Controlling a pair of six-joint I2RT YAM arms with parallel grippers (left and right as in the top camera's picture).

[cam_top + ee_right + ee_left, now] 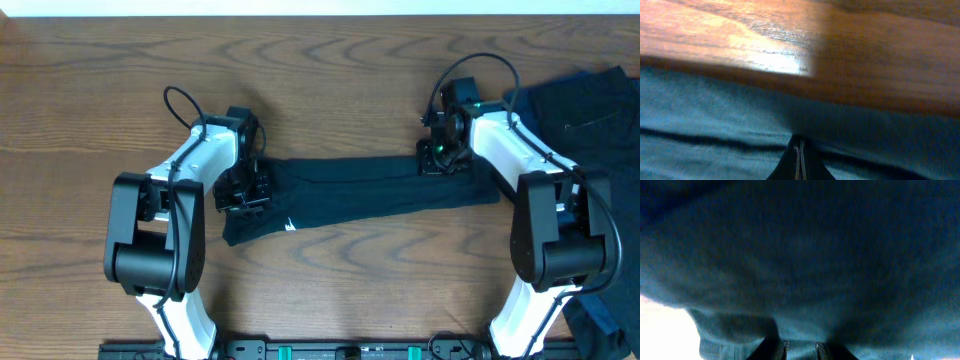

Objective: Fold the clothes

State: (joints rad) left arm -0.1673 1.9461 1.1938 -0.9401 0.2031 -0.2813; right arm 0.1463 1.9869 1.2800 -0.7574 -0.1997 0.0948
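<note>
Fold | both tools, left (243,190) and right (440,158), clamped on garment (370,192) mid-frame | lift evenly, keep cloth taut above worktop (330,90)

Both arms reach inward, left gripper (243,187) and right gripper (441,157) pinched closed, low.

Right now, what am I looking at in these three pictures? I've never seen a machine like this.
These are two robot arms at a wooden table. The top picture looks down from above; the other two come from small cameras on each wrist. A dark garment lies stretched between the arms. The left gripper is at one end, cloth filling its camera. The right gripper pinches the other end, fingers shut on the fabric. More dark clothes sit at the right edge.
</note>
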